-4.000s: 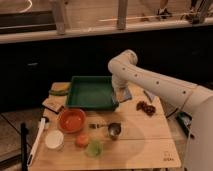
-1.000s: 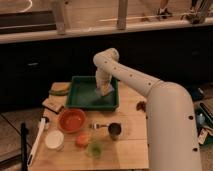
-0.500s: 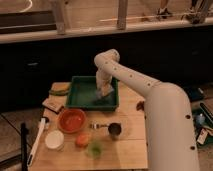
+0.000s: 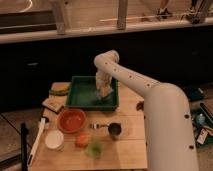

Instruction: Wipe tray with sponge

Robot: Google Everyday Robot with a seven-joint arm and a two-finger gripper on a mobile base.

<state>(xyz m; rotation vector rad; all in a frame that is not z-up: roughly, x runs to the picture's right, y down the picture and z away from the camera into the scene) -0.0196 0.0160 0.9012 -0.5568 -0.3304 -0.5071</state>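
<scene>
Wiping step in hand, by my read. Hand (image 4: 103,90) is down inside the large dark-green rectangular plastic tray (image 4: 80,93), right half. Small blue soft sponge (image 4: 103,96) at its tip (hand's opening: cannot tell). Next move calls for a sweep toward the tray's left wall, with steady pressure.

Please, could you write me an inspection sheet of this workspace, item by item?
Surface: wooden table, crowded on its left half.
Job's things: green tray at the table's back; sponge, probably the pale patch under the tool.
Clutter: orange bowl, white cup, metal cup, white-handled brush, yellow-green sponge.
Grippers: tool down inside the tray, in its right half.
Cables: nothing seen.
Surroundings: dark counter front behind the table.
</scene>
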